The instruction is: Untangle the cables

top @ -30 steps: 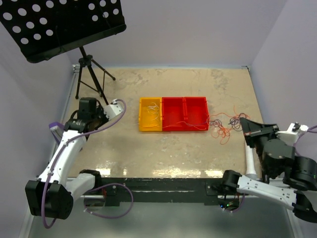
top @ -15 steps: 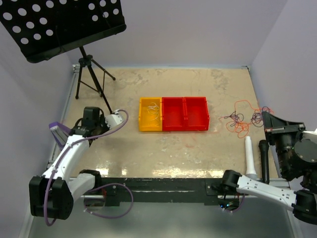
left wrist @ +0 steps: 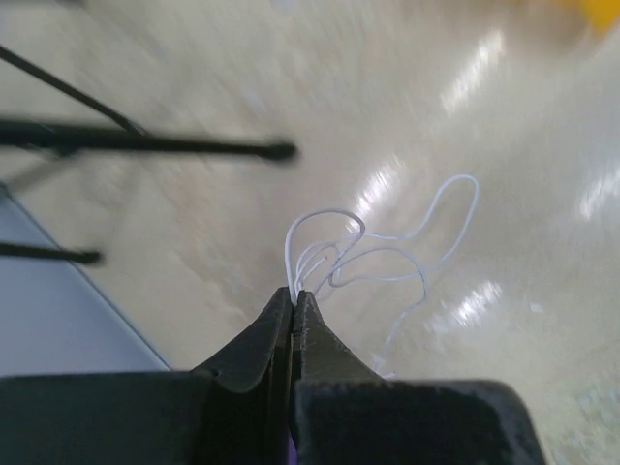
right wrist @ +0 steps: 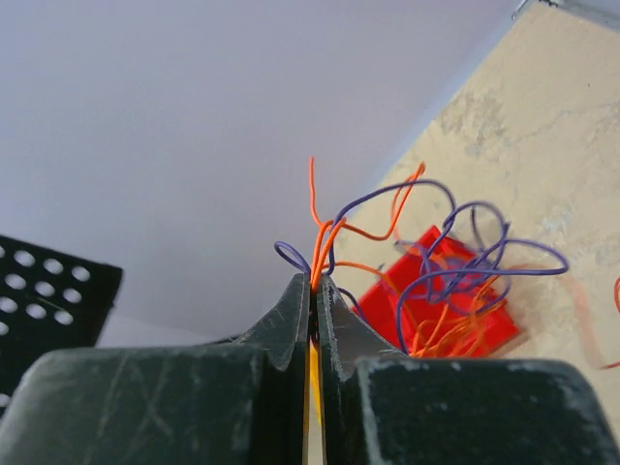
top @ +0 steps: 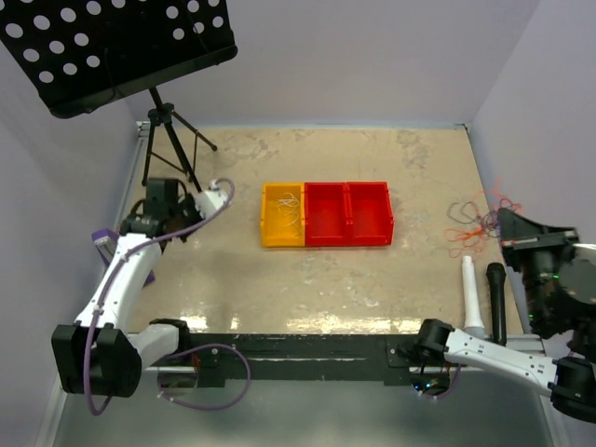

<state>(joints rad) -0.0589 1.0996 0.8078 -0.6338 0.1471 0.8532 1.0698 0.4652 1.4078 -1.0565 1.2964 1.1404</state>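
Top external view shows me the two arms pulled far apart over the desk point(top: 354, 289). The left claw point(top: 220, 192) is near the foot of the music stand point(top: 121, 47), to the left of the yellow bin point(top: 264, 216). On the left wrist camera I see this claw point(left wrist: 294, 295) pressed together, pinching some white cables point(left wrist: 325, 211) that loop out from its tips above the desk. A few white strands point(top: 291, 209) also lie inside the yellow bin, which touches the two red bins point(top: 346, 212). The right claw point(top: 503, 217) is at the right edge of the desk. On the right wrist camera it point(right wrist: 315, 281) is pressed together too, pinching the red-orange and purple cables point(right wrist: 446, 310), which hang from its tips as one tangled bunch.
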